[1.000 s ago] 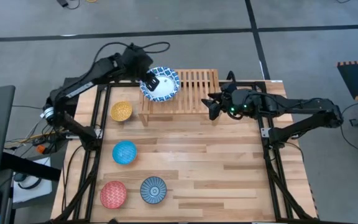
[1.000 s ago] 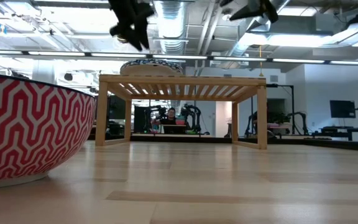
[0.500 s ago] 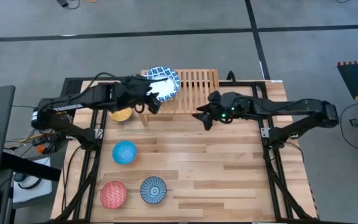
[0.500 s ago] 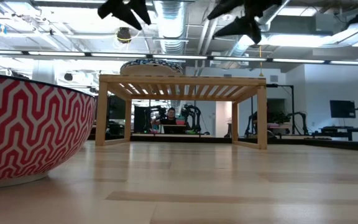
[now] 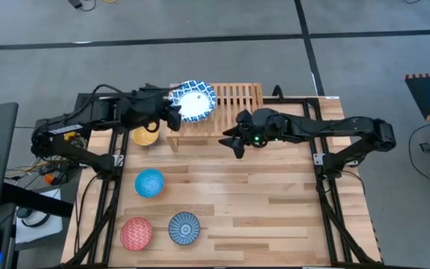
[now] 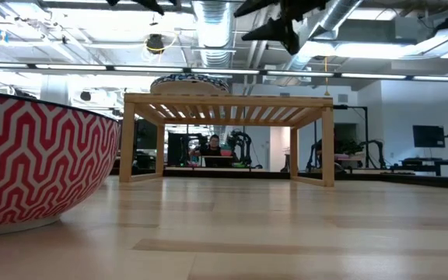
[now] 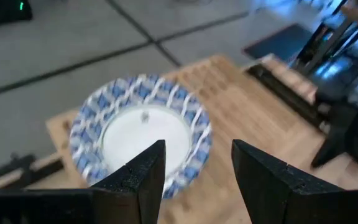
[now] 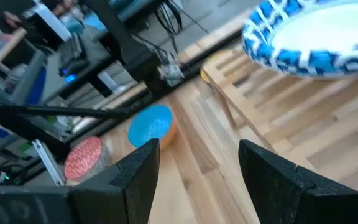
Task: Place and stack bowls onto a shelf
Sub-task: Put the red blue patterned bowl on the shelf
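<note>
Retreating from white bowl (image 5: 194,101) on shelf (image 5: 234,109) | left end effector (image 5: 172,119) open, empty | right end effector (image 5: 230,142) open, empty

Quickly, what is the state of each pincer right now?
Left pincer: open, holding nothing, beside the white bowl on the shelf.
Right pincer: open, holding nothing.

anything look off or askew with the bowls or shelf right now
Only slightly: the white blue-rimmed bowl sits at the shelf's left end, its rim overhanging the edge. The small bowls stand upright on the table; nothing is spilled or damaged.
</note>
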You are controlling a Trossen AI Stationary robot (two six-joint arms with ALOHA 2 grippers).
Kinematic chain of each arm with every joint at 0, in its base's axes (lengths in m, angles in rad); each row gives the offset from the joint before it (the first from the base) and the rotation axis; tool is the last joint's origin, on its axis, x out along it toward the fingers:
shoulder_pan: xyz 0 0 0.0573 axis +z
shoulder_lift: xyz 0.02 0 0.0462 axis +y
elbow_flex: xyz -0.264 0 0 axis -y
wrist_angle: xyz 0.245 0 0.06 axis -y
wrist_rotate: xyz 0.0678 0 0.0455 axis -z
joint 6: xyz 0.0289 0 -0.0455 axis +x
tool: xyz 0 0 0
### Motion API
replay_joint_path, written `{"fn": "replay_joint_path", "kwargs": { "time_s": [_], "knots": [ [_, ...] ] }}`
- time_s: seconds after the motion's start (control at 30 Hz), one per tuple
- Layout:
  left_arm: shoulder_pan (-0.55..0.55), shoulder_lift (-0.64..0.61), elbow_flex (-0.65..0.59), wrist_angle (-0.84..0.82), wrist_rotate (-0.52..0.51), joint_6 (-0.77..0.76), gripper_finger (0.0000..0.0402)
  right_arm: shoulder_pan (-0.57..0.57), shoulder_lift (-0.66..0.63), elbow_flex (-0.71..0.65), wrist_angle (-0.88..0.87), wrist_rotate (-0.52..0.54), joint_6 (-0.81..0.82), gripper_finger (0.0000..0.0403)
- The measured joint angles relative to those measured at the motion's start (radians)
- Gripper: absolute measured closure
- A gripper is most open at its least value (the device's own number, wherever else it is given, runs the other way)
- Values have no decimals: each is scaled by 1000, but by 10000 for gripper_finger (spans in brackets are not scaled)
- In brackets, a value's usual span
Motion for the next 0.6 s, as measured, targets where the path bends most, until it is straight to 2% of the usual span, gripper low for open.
{"fn": "replay_joint_path", "kwargs": {
  "time_s": [0.13, 0.23, 0.43, 0.6],
  "knots": [
    [3, 28, -1, -85, 74, -70, 233, 0, 10, 16, -51, -9, 0, 159],
    [23, 34, 1, -71, 136, -79, 233, 0, 4, 18, -47, -13, 0, 159],
    [25, 33, 69, -31, 142, -26, 233, -13, -33, 18, -43, -16, 1, 159],
    [-13, 30, 101, -47, 100, 42, 233, -15, -33, 18, -113, -26, 27, 159]
  ]
}}
